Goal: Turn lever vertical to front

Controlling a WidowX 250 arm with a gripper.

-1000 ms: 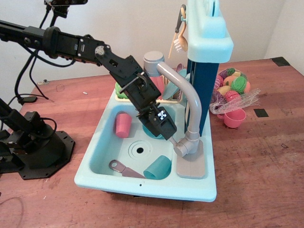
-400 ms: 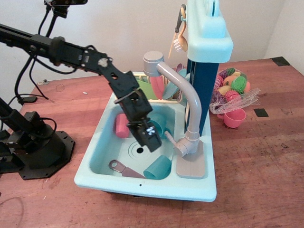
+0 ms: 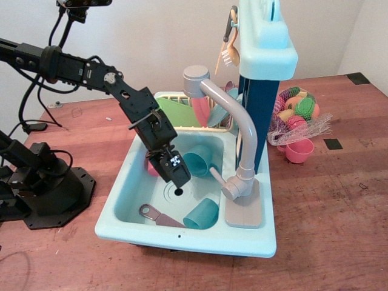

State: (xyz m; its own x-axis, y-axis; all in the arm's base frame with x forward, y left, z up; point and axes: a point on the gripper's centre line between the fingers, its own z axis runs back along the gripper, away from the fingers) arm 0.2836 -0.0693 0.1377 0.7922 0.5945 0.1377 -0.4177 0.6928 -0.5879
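The lever (image 3: 217,176) is a short pale stick jutting up and to the left from the round grey faucet base (image 3: 237,188) at the right side of the light blue sink (image 3: 124,200). The tall curved grey spout (image 3: 229,113) rises from the same base. My black gripper (image 3: 178,176) hangs over the middle of the basin, just above the drain (image 3: 178,191). It is about a hand's width left of the lever and does not touch it. Its jaws face down and away, so I cannot tell their state.
In the basin are a pink cup (image 3: 152,165) behind the gripper, two teal cups (image 3: 198,163) (image 3: 202,213) and a spatula with a brown blade (image 3: 156,215). A dish rack with plates (image 3: 200,112) and a blue tower (image 3: 262,91) stand behind. A mesh bag of fruit (image 3: 298,112) and a pink cup (image 3: 300,150) sit to the right.
The gripper has moved left and away from the lever, from beside the faucet base to over the drain. The lever, partly hidden behind it a second ago, now shows pointing up and left.
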